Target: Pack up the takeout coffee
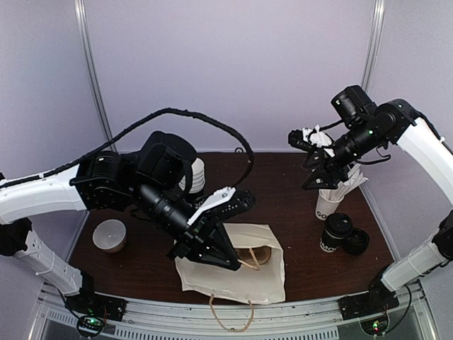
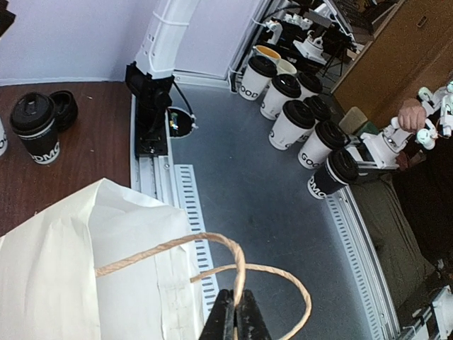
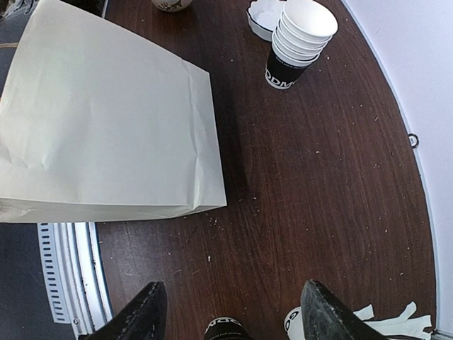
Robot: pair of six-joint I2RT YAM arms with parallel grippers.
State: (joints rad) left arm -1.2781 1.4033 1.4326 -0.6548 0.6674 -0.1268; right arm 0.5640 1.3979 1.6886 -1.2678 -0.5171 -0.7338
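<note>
The takeout coffee [image 1: 334, 232] is a black lidded cup with white lettering, upright at the table's right. It shows in the left wrist view [image 2: 37, 131], and its base shows at the bottom edge of the right wrist view [image 3: 226, 329]. A cream paper bag [image 1: 233, 276] lies at the front middle, and it shows in both wrist views [image 2: 71, 269] [image 3: 106, 120]. My left gripper [image 1: 228, 262] [image 2: 237, 315] is shut on one twine handle [image 2: 212, 244] of the bag. My right gripper [image 1: 308, 161] [image 3: 230, 315] is open and empty, high above the coffee cup.
A loose black lid [image 1: 356, 241] lies beside the coffee. A white lettered cup with white sticks [image 1: 329, 202] stands behind it. A stack of unlidded cups [image 1: 195, 176] [image 3: 297, 42] stands at the back. A small bowl [image 1: 110, 236] sits left. Several lidded cups [image 2: 294, 117] stand off the table.
</note>
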